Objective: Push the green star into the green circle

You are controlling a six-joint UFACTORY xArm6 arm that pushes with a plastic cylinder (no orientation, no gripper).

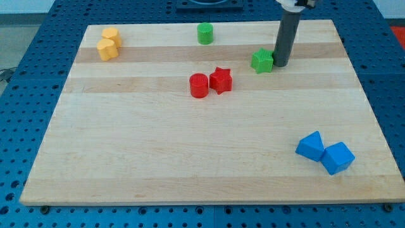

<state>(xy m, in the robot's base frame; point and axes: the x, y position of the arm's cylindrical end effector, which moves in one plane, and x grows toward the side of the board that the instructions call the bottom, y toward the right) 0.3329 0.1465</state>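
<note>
1. While the green star point(262, 61) sits in the upper right of the frame, my tip point(279, 65) stands just beside it on the view's right, touching or nearly so; contact cannot be confirmed.
2. Governing relation: the star lies to the view's left of the tip, and the green circle point(204, 33) lies further left and higher, near the top edge, well apart from the star. A push toward the upper left appears required; the tip may sit slightly too high for that line.
3. Star condition: small, bright green, points visible, lying flat on the wooden board point(190, 158).
4. Tool state: a bare rod, holding nothing.
5. Surroundings: red circle point(199, 85) and red star point(221, 80) touching, below the likely path; two yellow blocks point(108, 44) upper left; two blue blocks point(324, 152) lower right.
</note>
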